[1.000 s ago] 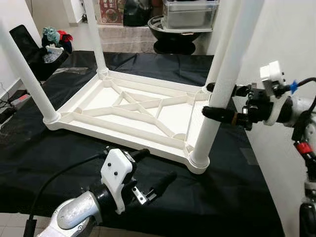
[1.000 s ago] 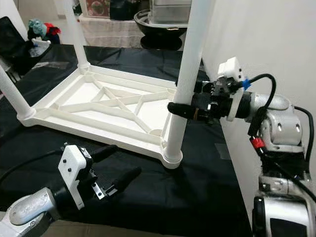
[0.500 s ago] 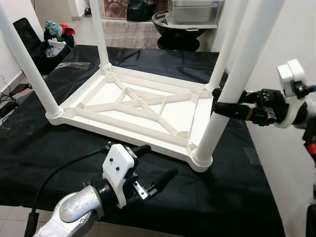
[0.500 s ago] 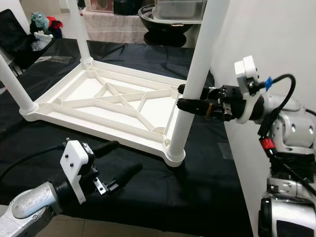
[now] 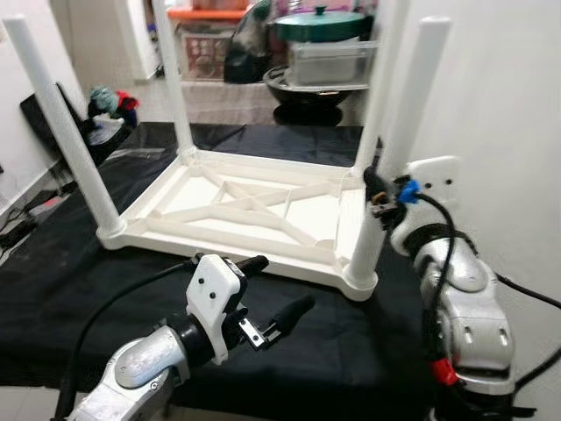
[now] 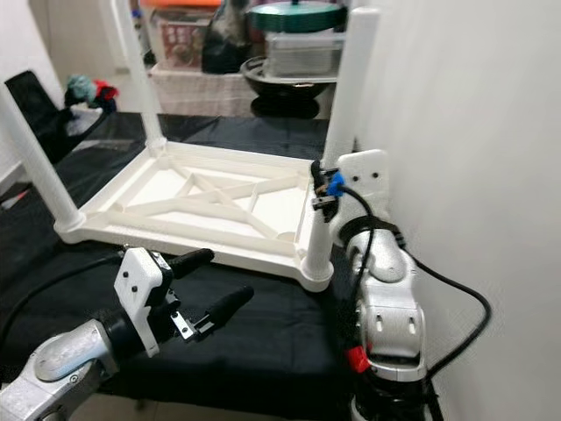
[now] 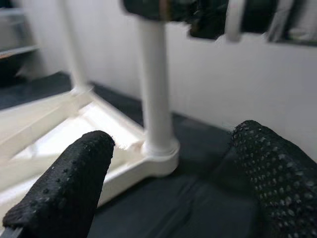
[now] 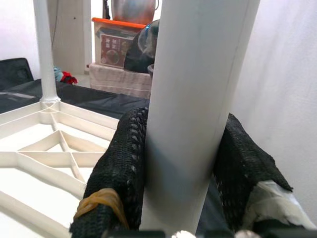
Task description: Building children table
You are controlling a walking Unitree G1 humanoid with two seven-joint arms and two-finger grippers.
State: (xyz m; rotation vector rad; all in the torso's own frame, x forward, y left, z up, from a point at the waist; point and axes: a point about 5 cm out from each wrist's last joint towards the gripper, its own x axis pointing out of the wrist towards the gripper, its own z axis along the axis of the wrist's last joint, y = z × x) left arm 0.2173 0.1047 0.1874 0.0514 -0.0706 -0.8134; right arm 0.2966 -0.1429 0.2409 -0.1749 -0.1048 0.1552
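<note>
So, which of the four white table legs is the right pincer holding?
The near right leg, beside the white wall. The right pincer is clamped on it; the other three legs stand free.

The table top point(image 5: 254, 210) lies inverted on the cloth-covered surface point(image 5: 79, 289), legs pointing upward. The right gripper point(image 8: 181, 163) clamps the near-right leg point(image 5: 399, 132). The left gripper point(image 5: 267, 294) hovers in front of the table top's near edge.

Black cloth point(image 5: 53, 263) underneath; green-lidded pot point(image 5: 320, 24), orange-lidded box point(image 5: 203, 39) behind.
</note>
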